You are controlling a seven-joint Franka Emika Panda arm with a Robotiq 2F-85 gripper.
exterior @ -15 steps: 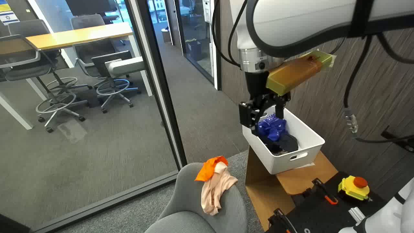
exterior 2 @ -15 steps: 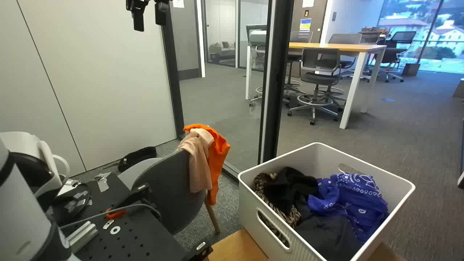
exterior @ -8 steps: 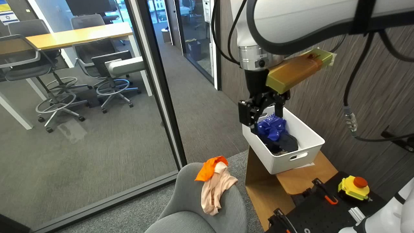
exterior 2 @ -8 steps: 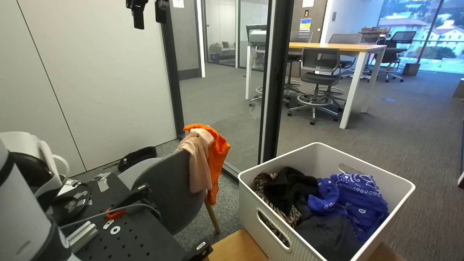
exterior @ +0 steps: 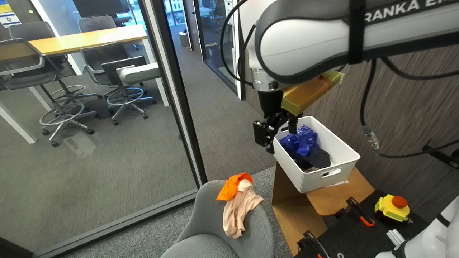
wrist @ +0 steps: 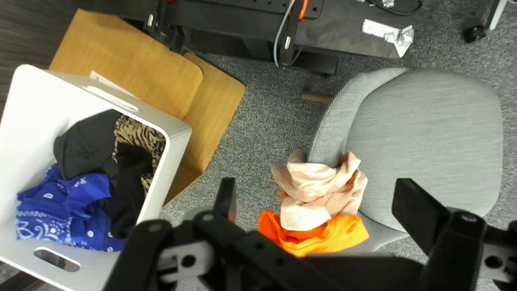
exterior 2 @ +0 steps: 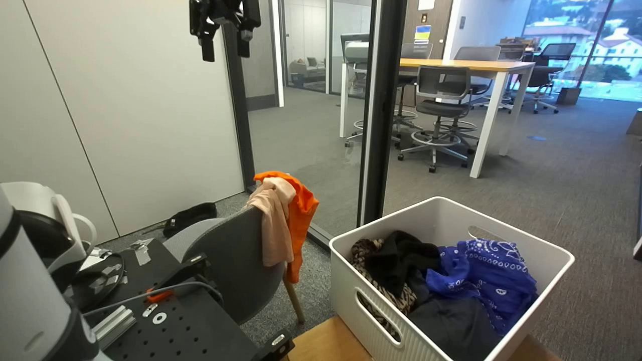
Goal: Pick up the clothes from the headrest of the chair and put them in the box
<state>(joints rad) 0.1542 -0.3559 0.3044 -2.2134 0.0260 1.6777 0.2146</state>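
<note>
i had the tool (exterior 2: 225, 51) spread, holding nothing, higher than the chair (wrist: 424, 137). the peach cloth (wrist: 321, 186) overlapped the orange cloth (wrist: 339, 234) over the chair's back, the box (exterior: 312, 181) near the chair. i worried that overlap might make one pinch drag both.

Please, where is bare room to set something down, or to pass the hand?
Bare: the chair seat, bordered by its backrest; a strip of the wooden stand between white box and black table. For passing, the carpet between backrest and stand looks best. Crowded: the backrest's edge under the peach cloth and orange cloth; the box, holding blue cloth and dark cloths.
</note>
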